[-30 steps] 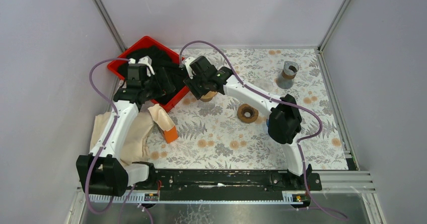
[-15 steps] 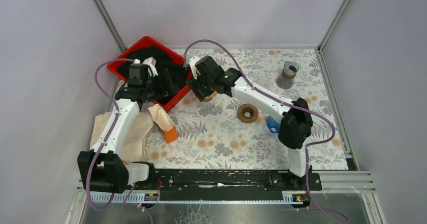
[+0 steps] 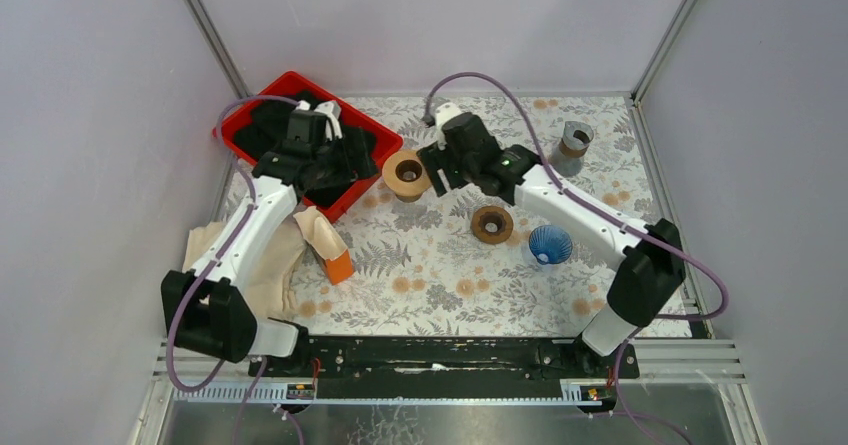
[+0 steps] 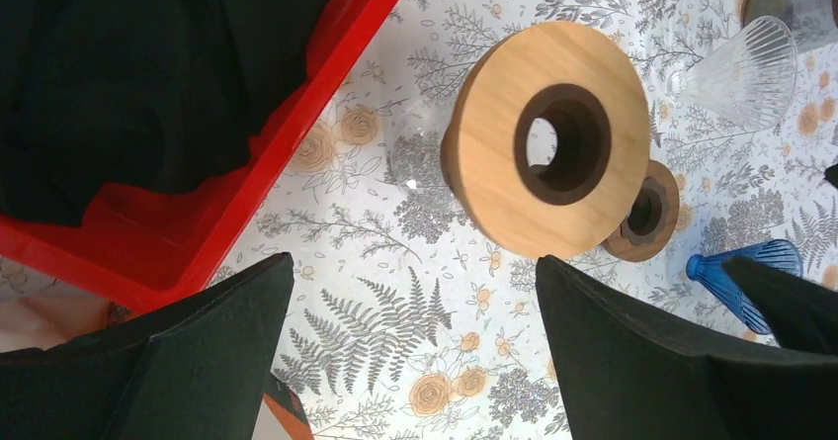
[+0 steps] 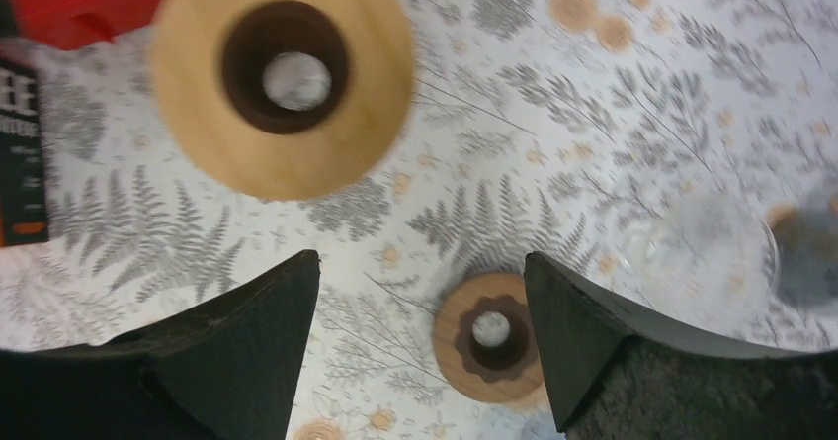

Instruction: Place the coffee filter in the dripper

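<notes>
A large wooden dripper ring with a dark centre hole stands on the floral mat beside the red tray. My right gripper hovers just right of it, open and empty, with a smaller wooden ring below it. A blue ribbed cone sits further right. Over the tray's near corner my left gripper hangs wide open, holding nothing. Beige paper, apparently the coffee filter, lies at the left by an orange pack.
The red tray holds black cloth. A clear ribbed glass cone lies by a grey vessel at the back right. More beige sheet spreads along the left edge. Walls close three sides.
The right gripper opened, came off the large wooden ring and drew back to the right, its elbow swinging right and uncovering the blue cone. The left arm reached further right over the tray.
</notes>
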Motion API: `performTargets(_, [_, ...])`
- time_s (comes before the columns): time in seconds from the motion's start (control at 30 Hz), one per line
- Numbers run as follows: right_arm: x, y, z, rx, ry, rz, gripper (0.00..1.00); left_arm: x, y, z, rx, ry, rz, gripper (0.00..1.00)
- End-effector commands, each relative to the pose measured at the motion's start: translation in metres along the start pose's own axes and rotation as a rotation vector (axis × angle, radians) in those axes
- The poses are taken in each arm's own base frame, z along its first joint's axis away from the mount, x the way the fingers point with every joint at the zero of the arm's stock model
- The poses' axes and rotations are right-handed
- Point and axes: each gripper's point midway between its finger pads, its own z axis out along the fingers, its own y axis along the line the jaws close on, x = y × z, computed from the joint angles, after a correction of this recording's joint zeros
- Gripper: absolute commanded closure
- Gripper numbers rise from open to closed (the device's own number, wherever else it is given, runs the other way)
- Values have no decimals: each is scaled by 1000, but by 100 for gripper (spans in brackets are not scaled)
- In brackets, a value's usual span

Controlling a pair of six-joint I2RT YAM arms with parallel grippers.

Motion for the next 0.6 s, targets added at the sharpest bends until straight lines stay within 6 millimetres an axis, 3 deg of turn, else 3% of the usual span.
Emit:
performTargets(0.0, [-9,-45,-19,99,-95,141,16,-17,-10,4,-59,-22,25,0])
performTargets(0.17, [10,-76,-25,159,-111,228,11,-15,-22,25,-98,28,79,0])
performTargets(0.33, [22,-98,-30,209,-142,284,1,-4,-31,45,-130,88,133,0])
performTargets(0.57, [29,-112,-33,240,-160,308,1,1,-31,63,-198,120,182,0])
